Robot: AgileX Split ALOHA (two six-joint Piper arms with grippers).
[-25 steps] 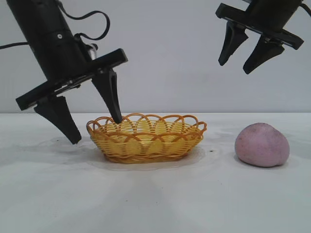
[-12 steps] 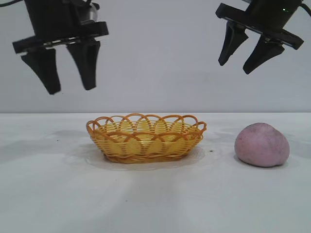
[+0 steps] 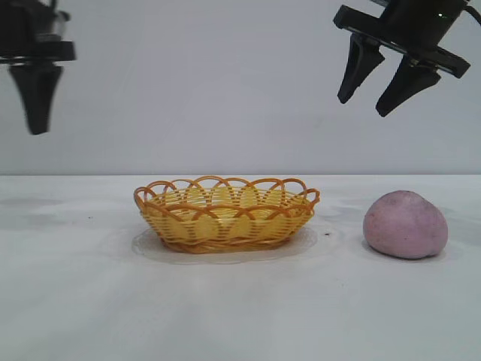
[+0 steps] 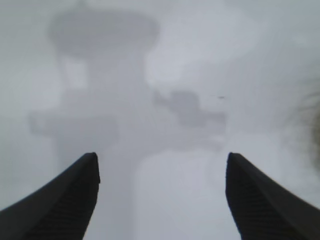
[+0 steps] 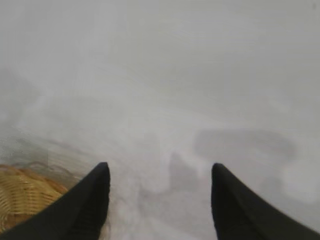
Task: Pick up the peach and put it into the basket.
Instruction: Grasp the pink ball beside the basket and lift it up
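The left gripper [image 3: 34, 113] is cut off at the exterior view's left edge, one finger showing. The right gripper [image 3: 379, 94] loses its wrist past the top edge. In the right wrist view only a sliver of basket [image 5: 27, 197] peeks in. The left wrist view gives blurred shadows on the table [image 4: 200, 60].

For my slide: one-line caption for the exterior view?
Peach on table right of empty basket; both grippers raised, fingers open.
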